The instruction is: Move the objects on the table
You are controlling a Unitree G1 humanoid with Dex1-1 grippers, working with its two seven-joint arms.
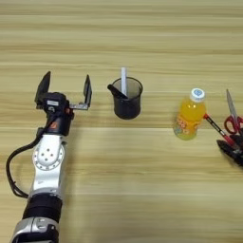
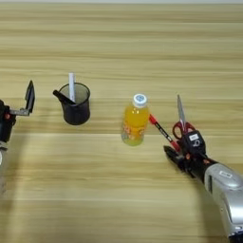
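We see our left gripper (image 1: 65, 88) spread wide near the table's (image 1: 142, 38) left edge, beside a dark cup (image 1: 127, 98) holding the black marker (image 1: 116, 91). Our right gripper (image 2: 176, 154) is closing on the red-capped pen (image 2: 161, 130) beside the juice bottle (image 2: 134, 121) and scissors (image 2: 182, 118).

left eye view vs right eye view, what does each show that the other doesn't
Only the left eye view shows the left end effector whole, both fingers spread open, with its arm. Only the right eye view shows the right end effector with its silver arm, at the red-capped pen. Both show the black cup, the orange bottle and the scissors.
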